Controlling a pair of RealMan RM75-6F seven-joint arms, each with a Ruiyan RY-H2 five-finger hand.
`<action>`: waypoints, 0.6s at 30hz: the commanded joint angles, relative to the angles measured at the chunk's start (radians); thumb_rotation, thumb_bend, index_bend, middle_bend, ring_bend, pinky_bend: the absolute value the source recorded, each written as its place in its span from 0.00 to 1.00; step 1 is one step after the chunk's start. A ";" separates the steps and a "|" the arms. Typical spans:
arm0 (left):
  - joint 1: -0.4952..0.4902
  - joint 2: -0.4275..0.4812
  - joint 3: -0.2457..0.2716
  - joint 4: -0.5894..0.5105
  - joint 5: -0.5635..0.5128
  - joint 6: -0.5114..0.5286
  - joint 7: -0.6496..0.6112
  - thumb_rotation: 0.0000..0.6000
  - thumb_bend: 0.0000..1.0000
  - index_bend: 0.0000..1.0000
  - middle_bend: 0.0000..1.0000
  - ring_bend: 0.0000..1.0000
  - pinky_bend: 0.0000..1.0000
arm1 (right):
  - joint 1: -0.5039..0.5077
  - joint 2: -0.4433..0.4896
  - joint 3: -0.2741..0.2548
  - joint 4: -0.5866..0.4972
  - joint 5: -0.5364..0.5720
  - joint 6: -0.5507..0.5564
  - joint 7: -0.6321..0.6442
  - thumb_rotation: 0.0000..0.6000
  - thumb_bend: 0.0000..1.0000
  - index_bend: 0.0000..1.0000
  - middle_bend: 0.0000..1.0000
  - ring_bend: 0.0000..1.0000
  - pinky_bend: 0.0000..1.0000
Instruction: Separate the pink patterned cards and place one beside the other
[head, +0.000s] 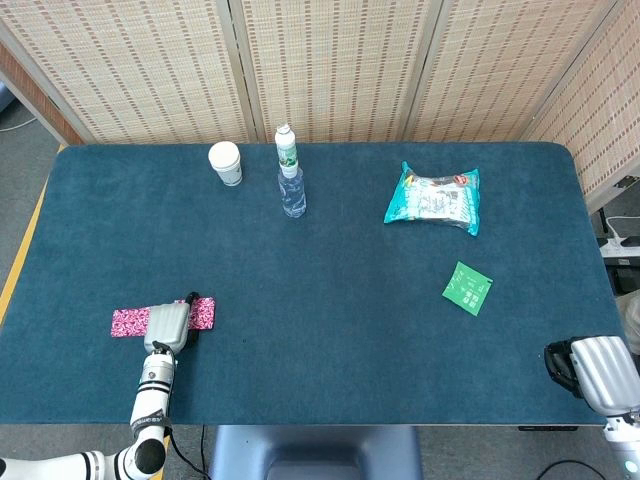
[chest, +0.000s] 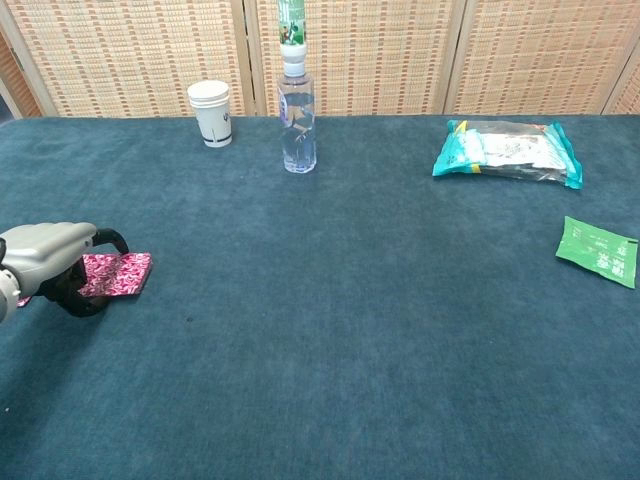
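Two pink patterned cards lie in a row near the table's front left. The left card (head: 126, 322) and the right card (head: 204, 312) both show in the head view. My left hand (head: 168, 324) sits low over the place where they meet and hides it. In the chest view the left hand (chest: 52, 262) curls over the right card's (chest: 122, 274) near end, thumb above and fingers below. That card lies flat on the cloth. My right hand (head: 598, 370) hangs above the table's front right edge, far from the cards, and its fingers are mostly hidden.
A paper cup (head: 226, 163) and a water bottle (head: 290, 176) stand at the back. A teal snack bag (head: 434, 198) and a green sachet (head: 467, 288) lie on the right. The blue table cloth (head: 320, 300) stretches bare between the cards and the sachet.
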 joint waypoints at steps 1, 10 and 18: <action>-0.002 0.000 0.000 -0.001 -0.002 0.002 0.001 1.00 0.35 0.21 1.00 1.00 1.00 | 0.000 0.000 -0.001 0.001 -0.001 0.000 0.000 1.00 0.70 1.00 0.92 0.88 0.98; -0.009 -0.005 0.001 0.004 -0.016 0.004 0.008 1.00 0.35 0.25 1.00 1.00 1.00 | 0.000 0.000 0.000 0.001 0.000 0.001 0.001 1.00 0.70 1.00 0.92 0.88 0.98; -0.004 -0.003 0.009 -0.003 0.002 0.018 -0.008 1.00 0.35 0.31 1.00 1.00 1.00 | 0.001 0.000 -0.001 0.000 0.000 -0.001 0.000 1.00 0.70 1.00 0.93 0.88 0.98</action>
